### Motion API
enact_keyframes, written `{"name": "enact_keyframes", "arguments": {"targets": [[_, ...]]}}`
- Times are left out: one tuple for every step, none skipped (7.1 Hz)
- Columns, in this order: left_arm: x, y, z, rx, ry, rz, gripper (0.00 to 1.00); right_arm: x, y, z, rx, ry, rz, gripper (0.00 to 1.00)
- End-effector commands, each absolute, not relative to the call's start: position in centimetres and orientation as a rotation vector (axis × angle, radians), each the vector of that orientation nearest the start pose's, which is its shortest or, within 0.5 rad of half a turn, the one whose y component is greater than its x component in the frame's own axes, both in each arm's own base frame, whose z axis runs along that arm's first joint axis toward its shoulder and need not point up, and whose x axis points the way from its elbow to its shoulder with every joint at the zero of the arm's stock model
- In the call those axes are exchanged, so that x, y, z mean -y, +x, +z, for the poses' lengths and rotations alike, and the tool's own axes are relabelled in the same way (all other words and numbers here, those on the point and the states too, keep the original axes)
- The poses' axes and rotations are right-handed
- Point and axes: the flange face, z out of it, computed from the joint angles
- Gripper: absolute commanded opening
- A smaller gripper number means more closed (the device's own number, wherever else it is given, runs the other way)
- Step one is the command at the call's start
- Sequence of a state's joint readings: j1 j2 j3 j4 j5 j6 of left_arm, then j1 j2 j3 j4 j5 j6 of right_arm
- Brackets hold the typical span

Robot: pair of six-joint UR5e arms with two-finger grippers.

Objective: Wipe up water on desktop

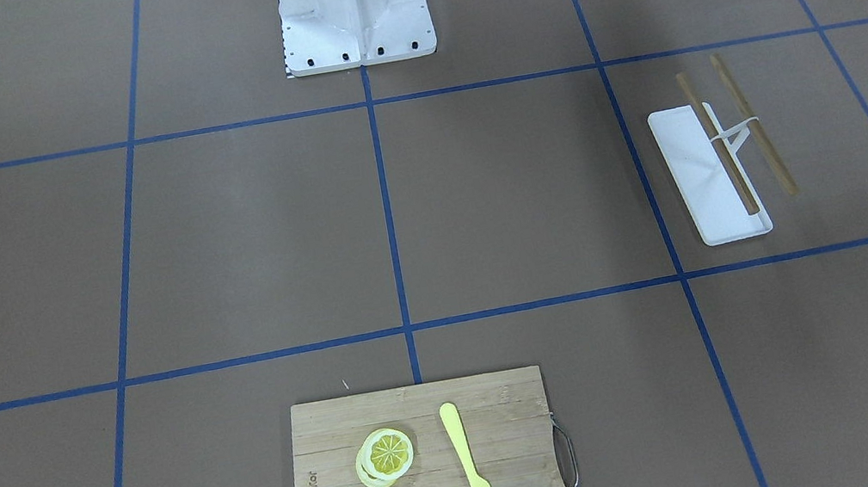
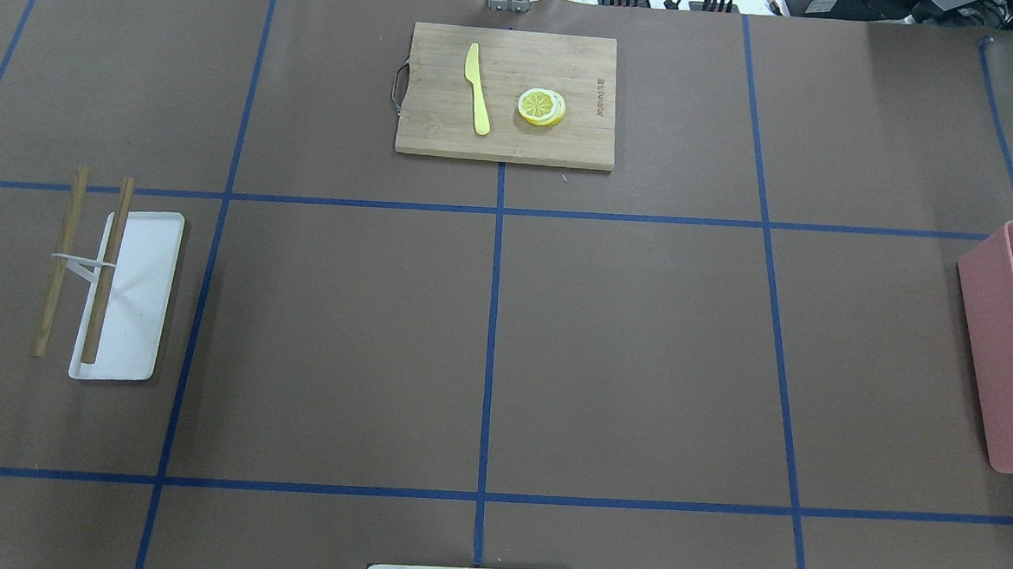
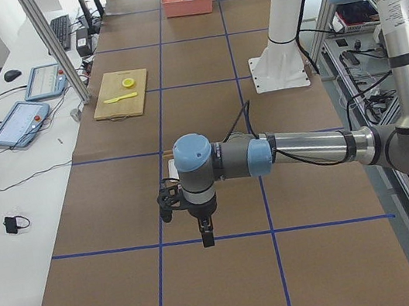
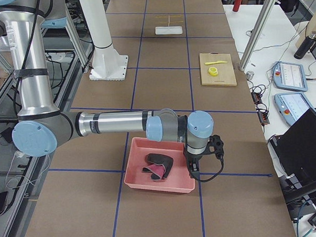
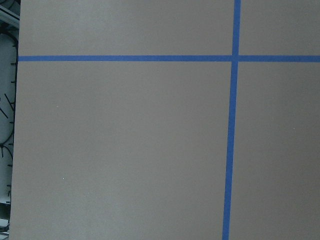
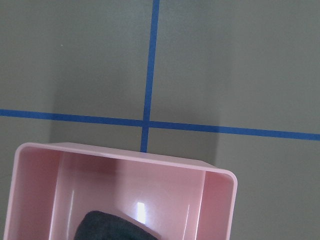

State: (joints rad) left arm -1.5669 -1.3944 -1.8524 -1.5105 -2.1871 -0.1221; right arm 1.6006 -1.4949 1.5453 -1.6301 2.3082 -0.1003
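The desktop [image 2: 625, 343] is a flat brown surface crossed by blue tape lines; I see no water on it. My left gripper [image 3: 206, 235] hangs over the desktop's left end, shown only in the exterior left view, so I cannot tell whether it is open or shut. My right gripper [image 4: 193, 169] hangs at the edge of a pink bin [image 4: 155, 184], shown only in the exterior right view, state unclear. A dark cloth [image 4: 159, 164] lies in the bin and also shows in the right wrist view [image 6: 110, 227]. Neither wrist view shows fingers.
A bamboo cutting board [image 2: 437, 125] with a yellow knife [image 2: 478, 88] and lemon slices [image 2: 542, 107] lies at the far middle. A white tray [image 2: 137, 300] with two wooden sticks [image 2: 57, 261] lies on the left. The robot's base [image 1: 352, 4] stands at the near edge.
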Motion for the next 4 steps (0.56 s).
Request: {"name": "enact_keyframes", "arguments": {"targets": [[42.05,-7.43,62.56,-0.621,0.012,-0.122,0.98,52.15,7.26,64.64,0.739,0.025,-0.073,1.0],[41.98,-6.96,62.38,-0.68,0.006,-0.122,0.98,52.17,7.17,64.55,0.741,0.026,-0.075,1.0],[41.93,-6.45,62.11,-0.747,-0.004,-0.121,0.98,52.15,7.16,64.63,0.742,0.023,-0.073,1.0],[41.92,-6.43,62.17,-0.749,-0.005,-0.121,0.98,52.01,7.19,64.68,0.749,0.022,-0.071,1.0]]}}
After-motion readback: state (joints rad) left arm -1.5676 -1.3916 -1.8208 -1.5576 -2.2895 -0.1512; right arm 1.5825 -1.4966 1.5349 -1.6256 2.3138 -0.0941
